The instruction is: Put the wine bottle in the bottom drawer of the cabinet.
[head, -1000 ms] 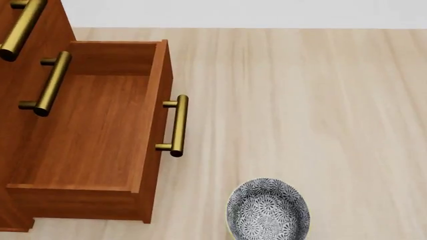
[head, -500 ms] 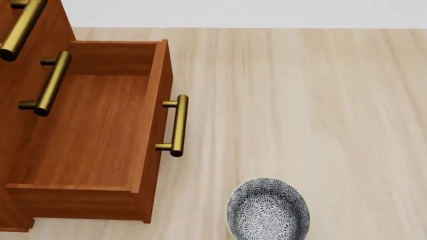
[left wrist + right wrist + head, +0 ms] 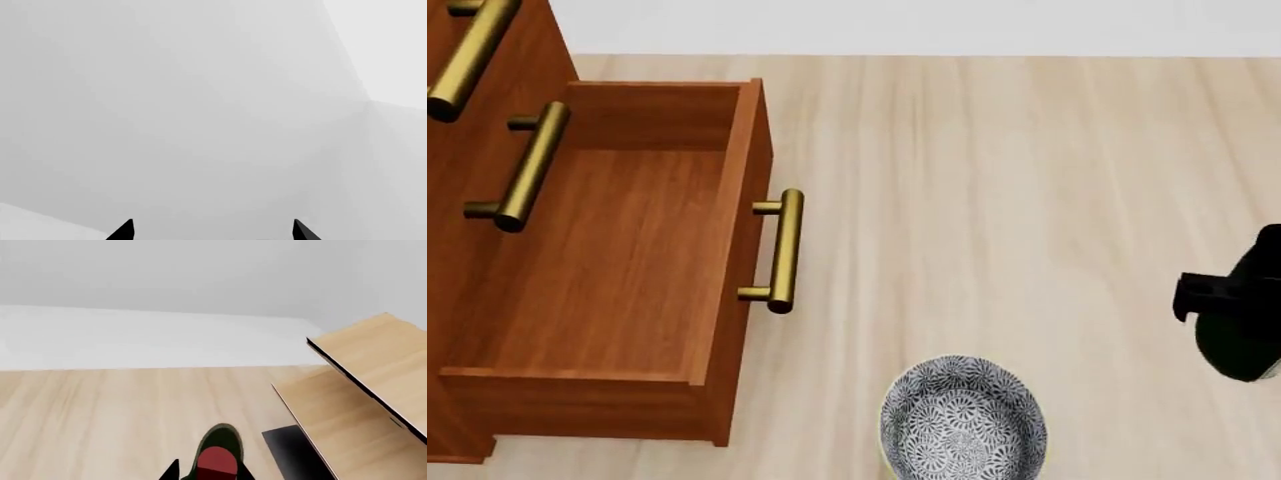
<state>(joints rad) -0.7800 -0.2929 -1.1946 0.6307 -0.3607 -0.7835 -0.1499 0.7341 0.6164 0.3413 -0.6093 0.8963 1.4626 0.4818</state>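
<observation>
The right gripper point(image 3: 207, 474) is clamped around the wine bottle point(image 3: 218, 452) at the far right of the floor point(image 3: 1028, 200). A patterned bowl point(image 3: 964, 420) sits between it and the pulled-out bottom drawer point(image 3: 614, 260) of the cabinet point(image 3: 467, 330). The left gripper point(image 3: 212, 231) has its fingers spread, facing blank wall.
</observation>
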